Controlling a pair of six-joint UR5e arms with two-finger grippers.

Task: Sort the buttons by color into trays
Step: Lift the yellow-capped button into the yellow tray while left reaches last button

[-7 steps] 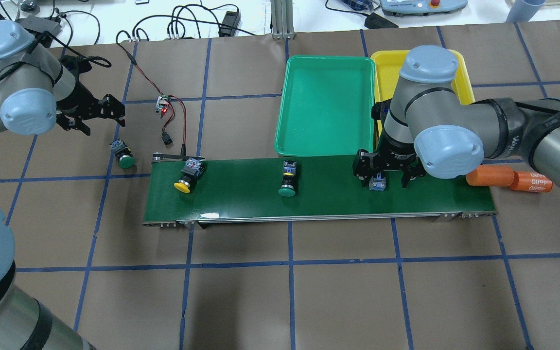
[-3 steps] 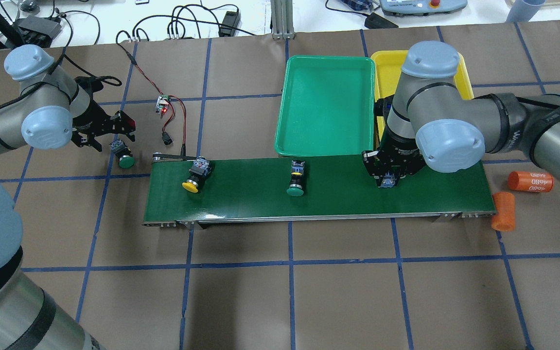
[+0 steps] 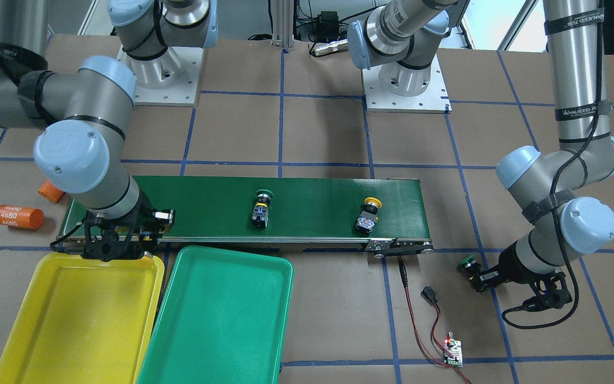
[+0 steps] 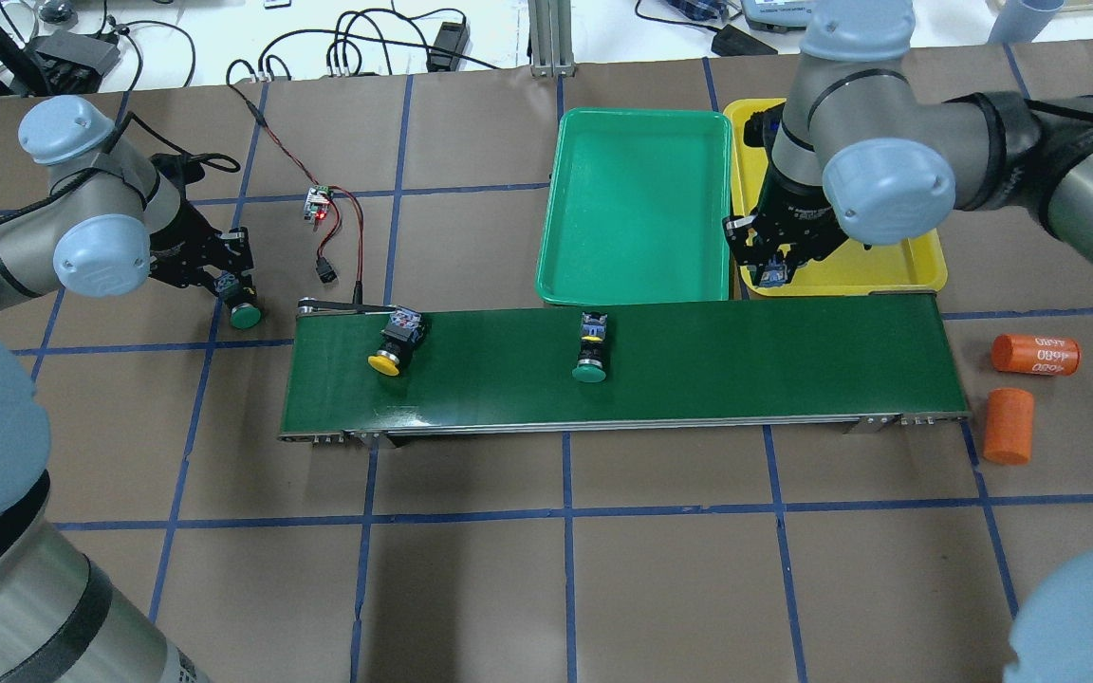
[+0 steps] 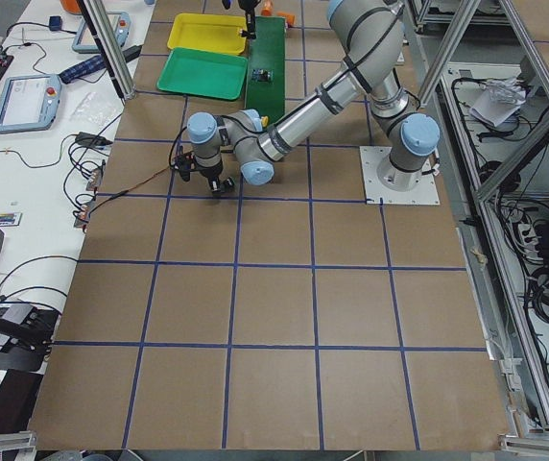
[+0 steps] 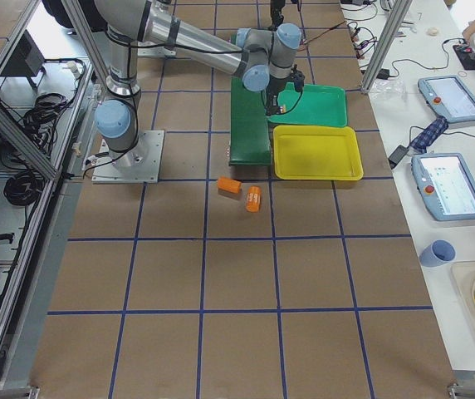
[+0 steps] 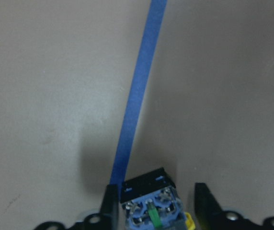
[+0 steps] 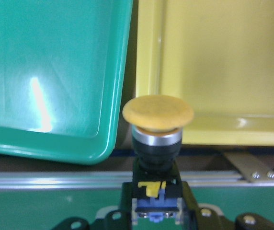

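My right gripper is shut on a yellow-capped button and holds it above the near-left corner of the yellow tray, next to the green tray. My left gripper is open and low on the table, with a finger on each side of a green-capped button, whose contact block shows in the left wrist view. A second yellow-capped button and a second green-capped button lie on the dark-green conveyor belt.
Two orange cylinders lie on the table off the belt's right end. A small circuit board with red and black wires lies behind the belt's left end. Blue tape lines cross the brown table.
My right gripper shut on the yellow-capped button and carried it from the belt to the yellow tray's corner. My left gripper came down around the green-capped button. The belt's buttons moved right; an orange cylinder rolled.
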